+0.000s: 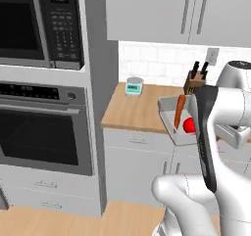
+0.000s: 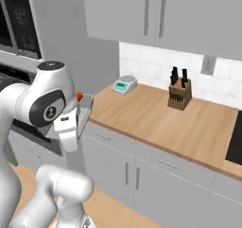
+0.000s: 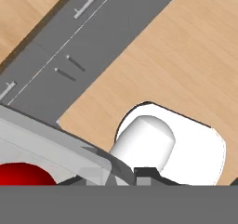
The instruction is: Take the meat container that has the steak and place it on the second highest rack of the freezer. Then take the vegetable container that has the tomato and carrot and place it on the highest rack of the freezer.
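The vegetable container [image 1: 168, 113] is a light-grey tray held in the air in front of the counter's edge. In it lie the orange carrot [image 1: 180, 111] and the red tomato [image 1: 188, 126]. In the right base view the tray's edge [image 2: 86, 111] and the carrot's tip [image 2: 79, 96] peek out beside the arm. My gripper [image 3: 111, 177] is shut on the tray's rim [image 3: 56, 141], with the tomato [image 3: 23, 174] just inside it. The arm hides the hand in the left base view. The meat container, the steak and the freezer are out of view.
A wooden counter [image 1: 137, 107] carries a small scale [image 1: 133, 85] and a knife block [image 1: 195, 81]. Grey cabinet doors [image 2: 123, 170] run below it and wall cabinets [image 1: 157, 12] hang above. An oven [image 1: 44, 132] and a microwave [image 1: 39, 24] stand at the left. A dark cooktop [image 2: 235, 142] is at the right.
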